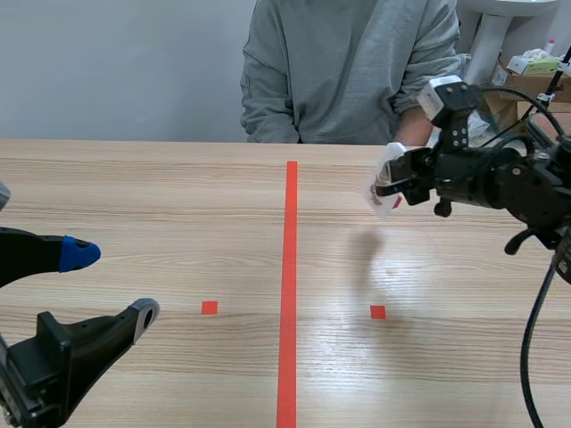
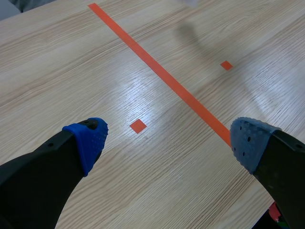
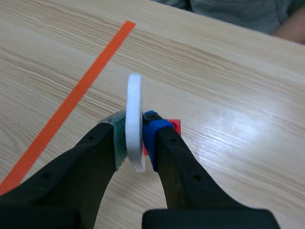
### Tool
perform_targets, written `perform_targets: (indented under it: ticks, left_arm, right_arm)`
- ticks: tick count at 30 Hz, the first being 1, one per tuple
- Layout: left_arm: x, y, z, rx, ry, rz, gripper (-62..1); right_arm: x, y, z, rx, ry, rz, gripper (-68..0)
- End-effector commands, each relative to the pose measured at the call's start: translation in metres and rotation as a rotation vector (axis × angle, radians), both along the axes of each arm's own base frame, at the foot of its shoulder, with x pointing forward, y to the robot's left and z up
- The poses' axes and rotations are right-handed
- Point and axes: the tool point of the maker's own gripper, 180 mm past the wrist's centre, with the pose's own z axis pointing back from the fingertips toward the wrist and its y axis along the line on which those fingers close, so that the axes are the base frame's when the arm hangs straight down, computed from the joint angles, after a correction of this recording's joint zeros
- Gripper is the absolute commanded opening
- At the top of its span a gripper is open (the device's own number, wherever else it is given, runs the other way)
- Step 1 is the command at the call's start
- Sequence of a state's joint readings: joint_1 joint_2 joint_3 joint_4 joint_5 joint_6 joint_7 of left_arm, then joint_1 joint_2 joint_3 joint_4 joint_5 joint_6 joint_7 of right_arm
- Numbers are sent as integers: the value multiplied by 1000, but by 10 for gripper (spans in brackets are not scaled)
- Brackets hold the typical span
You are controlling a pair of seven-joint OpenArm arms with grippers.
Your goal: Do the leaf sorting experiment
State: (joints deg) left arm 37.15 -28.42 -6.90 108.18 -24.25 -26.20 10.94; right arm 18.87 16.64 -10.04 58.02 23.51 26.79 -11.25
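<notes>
Face of white disc [image 3: 135, 119] hidden, edge-on @ right wrist view; person [image 1: 348, 71] cropped @ scene top.

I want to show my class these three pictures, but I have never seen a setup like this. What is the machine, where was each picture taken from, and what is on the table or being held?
This is a robot with two black arms, working at a wooden table. The wide picture looks out from between the arms, and a person in a grey sweatshirt sits across the table. The other two pictures come from a camera on each wrist, looking forward and down past that arm's gripper. The left gripper is open and holds nothing. The right gripper is raised above the table and shut on a white flat piece, seen edge-on between its pads in the right wrist picture. What the piece is I cannot tell. The orange-red line and the small squares are only tape marks on the table.
</notes>
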Motion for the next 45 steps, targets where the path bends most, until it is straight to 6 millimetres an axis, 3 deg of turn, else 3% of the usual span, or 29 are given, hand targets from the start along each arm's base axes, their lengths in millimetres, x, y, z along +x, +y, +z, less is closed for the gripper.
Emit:
perform_targets:
  ticks: [1,13,18,24,31,42,45]
  left_arm:
    - [0,-3,5,-16,-13,-6,-61]
    - [0,-3,5,-16,-12,-5,-61]
    - [0,-3,5,-16,-12,-5,-61]
    - [0,-3,5,-16,-12,-6,-61]
    - [0,-3,5,-16,-12,-6,-61]
    - [0,-3,4,-14,-10,-6,-61]
    - [0,-3,4,-14,-10,-6,-61]
  right_arm:
    - [4,-15,14,3,-39,-25,-662]
    - [-17,-126,5,-30,-3,-320,-662]
    - [-21,-154,3,-98,2,-419,-662]
    - [-22,-166,0,-126,3,-473,-662]
    - [-32,-174,-25,-121,63,-518,-662]
    - [-40,-168,-40,-92,92,-537,-661]
    - [-40,-169,-40,-93,93,-543,-598]
